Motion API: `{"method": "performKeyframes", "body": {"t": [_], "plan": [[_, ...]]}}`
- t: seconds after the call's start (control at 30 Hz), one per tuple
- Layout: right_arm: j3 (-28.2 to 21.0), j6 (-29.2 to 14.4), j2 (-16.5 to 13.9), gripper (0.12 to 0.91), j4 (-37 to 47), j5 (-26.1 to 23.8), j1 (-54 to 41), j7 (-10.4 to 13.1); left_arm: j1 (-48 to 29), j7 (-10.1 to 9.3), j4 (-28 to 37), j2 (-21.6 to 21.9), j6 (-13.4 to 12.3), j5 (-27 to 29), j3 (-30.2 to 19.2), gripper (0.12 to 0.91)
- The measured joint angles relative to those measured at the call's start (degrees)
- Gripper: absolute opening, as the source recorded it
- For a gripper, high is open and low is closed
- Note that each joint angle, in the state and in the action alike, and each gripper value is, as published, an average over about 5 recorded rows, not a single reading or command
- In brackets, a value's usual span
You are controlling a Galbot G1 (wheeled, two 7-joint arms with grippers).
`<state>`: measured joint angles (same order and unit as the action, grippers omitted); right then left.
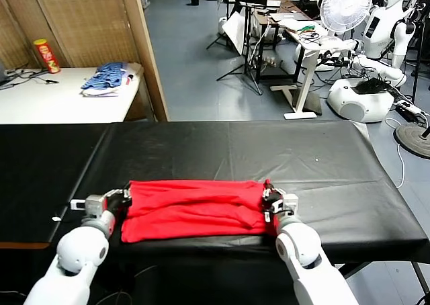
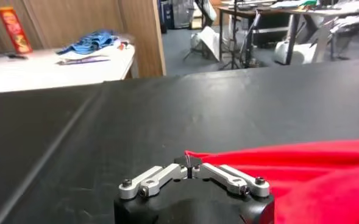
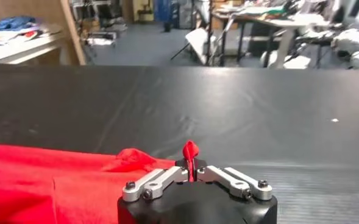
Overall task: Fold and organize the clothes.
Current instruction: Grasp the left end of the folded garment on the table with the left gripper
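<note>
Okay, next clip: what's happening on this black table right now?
A two-armed robot is folding a red T-shirt that lies folded into a long strip on the near part of the black table. The left hand is shut on the strip's left end, the right hand shut on its right end, a bit of red fabric pinched up between its fingers. The shirt lies flat, not lifted.

Red T-shirt (image 1: 195, 209) folded on the black table (image 1: 322, 164), its printed side and neck tag hidden; beneath the left gripper (image 2: 191, 165) and right gripper (image 3: 190, 167) the pinched cloth edges disappear between closed fingertips, and both wrist views cut the shirt off at their frame edges
</note>
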<state>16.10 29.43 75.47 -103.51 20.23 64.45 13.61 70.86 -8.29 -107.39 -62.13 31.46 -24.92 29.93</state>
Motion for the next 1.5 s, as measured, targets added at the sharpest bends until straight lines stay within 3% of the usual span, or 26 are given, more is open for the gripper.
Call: {"method": "performKeyframes", "body": {"t": [0.1,0.17,0.47,0.53,0.63,0.87,1.17,1.27,1.5], "plan": [[0.6,0.0,-0.4,0.165,-0.9,0.1,0.6,-1.7,-0.4,0.08,0.4,0.1,0.1,-0.1,0.1,0.143],[1.1,0.1,-0.9,0.222,-1.7,0.1,1.1,-2.7,-0.4,0.20,0.5,0.3,0.1,-0.3,0.4,0.205],[3.6,0.0,-3.0,0.698,-5.9,0.8,3.5,-3.4,0.9,0.80,-0.6,2.3,-0.4,-3.6,3.0,0.693],[4.3,0.0,-3.5,0.768,-6.8,1.1,3.9,-3.4,1.7,0.63,-1.2,2.4,-0.3,-5.2,3.7,0.760],[5.1,0.0,-4.0,0.794,-7.9,1.5,4.7,-3.3,3.1,-0.12,-2.2,2.0,-0.3,-7.8,4.8,0.792],[5.4,-0.1,-4.1,0.798,-8.9,1.5,5.8,-3.5,8.0,-1.32,-6.6,-0.6,0.0,-13.5,6.2,0.798],[5.5,-0.1,-4.4,0.798,-9.0,1.6,5.4,-3.5,13.5,-0.43,-8.7,-5.4,-1.7,-9.6,5.7,0.793],[5.4,-0.2,-4.5,0.798,-8.9,1.5,5.3,-3.6,14.4,-0.03,-8.7,-6.7,-2.3,-8.0,5.4,0.718],[5.1,-0.2,-4.4,0.798,-9.0,1.1,5.3,-3.6,14.0,-0.14,-7.7,-8.1,-2.8,-6.7,5.1,0.338]]}}
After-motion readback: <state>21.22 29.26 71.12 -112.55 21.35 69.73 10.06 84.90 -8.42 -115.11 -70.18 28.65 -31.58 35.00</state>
